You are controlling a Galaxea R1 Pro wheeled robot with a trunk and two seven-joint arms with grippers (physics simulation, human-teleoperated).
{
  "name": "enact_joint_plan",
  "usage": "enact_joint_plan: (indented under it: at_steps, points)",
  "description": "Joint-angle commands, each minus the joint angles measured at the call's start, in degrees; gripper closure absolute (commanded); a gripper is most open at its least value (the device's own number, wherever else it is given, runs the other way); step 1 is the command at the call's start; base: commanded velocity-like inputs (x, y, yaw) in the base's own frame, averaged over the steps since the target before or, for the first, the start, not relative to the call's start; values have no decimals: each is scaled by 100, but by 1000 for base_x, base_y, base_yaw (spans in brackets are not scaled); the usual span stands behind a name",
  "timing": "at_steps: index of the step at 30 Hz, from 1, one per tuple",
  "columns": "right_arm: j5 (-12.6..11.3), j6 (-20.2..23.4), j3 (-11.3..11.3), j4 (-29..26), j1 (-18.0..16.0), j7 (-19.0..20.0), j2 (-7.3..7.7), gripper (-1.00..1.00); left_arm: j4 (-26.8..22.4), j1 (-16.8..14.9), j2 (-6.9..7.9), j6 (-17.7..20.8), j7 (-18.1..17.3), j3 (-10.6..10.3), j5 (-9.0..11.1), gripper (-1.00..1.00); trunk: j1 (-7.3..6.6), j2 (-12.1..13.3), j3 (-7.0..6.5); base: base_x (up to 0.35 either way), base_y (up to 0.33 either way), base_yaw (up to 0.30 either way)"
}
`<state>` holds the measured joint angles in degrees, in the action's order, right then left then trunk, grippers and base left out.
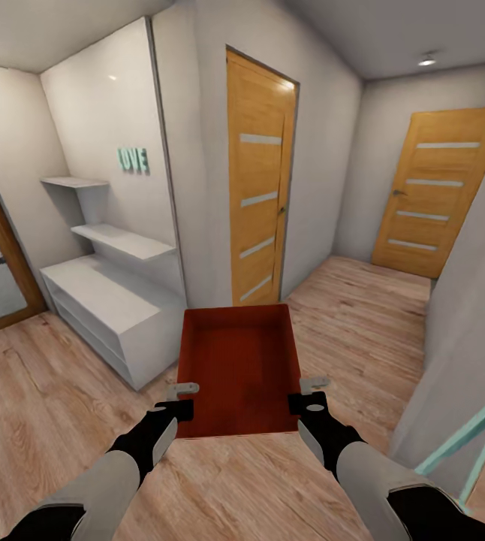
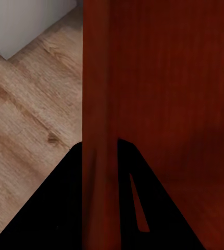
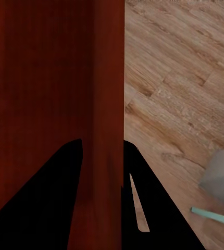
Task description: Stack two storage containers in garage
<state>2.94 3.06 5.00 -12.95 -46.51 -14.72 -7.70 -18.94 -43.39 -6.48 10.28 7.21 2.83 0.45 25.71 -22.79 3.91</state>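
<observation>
One red-orange storage container (image 1: 239,368) hangs level in front of me above the wood-plank floor of a narrow hallway. My left gripper (image 1: 183,400) is shut on its left wall, and my right gripper (image 1: 310,394) is shut on its right wall. In the left wrist view the upright red wall (image 2: 96,78) runs between the dark fingers of the left gripper (image 2: 99,151). The right wrist view shows the other wall (image 3: 109,78) pinched the same way by the right gripper (image 3: 102,148). The container is empty. The garage and the living room are out of view.
A white shelf unit (image 1: 107,300) stands at the left. An orange-wood door (image 1: 261,180) is straight ahead, and a second door (image 1: 434,191) closes the corridor's far right end. A grey wall (image 1: 468,330) and a teal frame (image 1: 475,432) lie close on my right.
</observation>
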Motion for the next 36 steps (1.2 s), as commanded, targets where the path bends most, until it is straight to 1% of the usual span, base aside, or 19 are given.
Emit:
enact_joint_plan:
  at_steps: [1, 7, 10, 36]
  points:
    - [-101, 28, 27, 20, -7, -13, 68, 100, -28, -2, 199, -88, 18, -107, 34, 100, 7, -13, 13, 322, 0, 0]
    - [-101, 27, 27, 20, -7, -12, 67, 100, -27, -2, 200, -87, 18, -107, 34, 100, 7, -13, 13, 322, 0, -7]
    - [-101, 27, 27, 20, -7, -13, 67, 100, -29, -2, 200, -87, 18, -106, 34, 100, 7, -13, 13, 322, 0, -132]
    - [-101, 28, 24, 20, -7, -13, 67, 100, -30, -2, 200, -93, 18, -106, 34, 100, 7, -13, 13, 322, 0, -236]
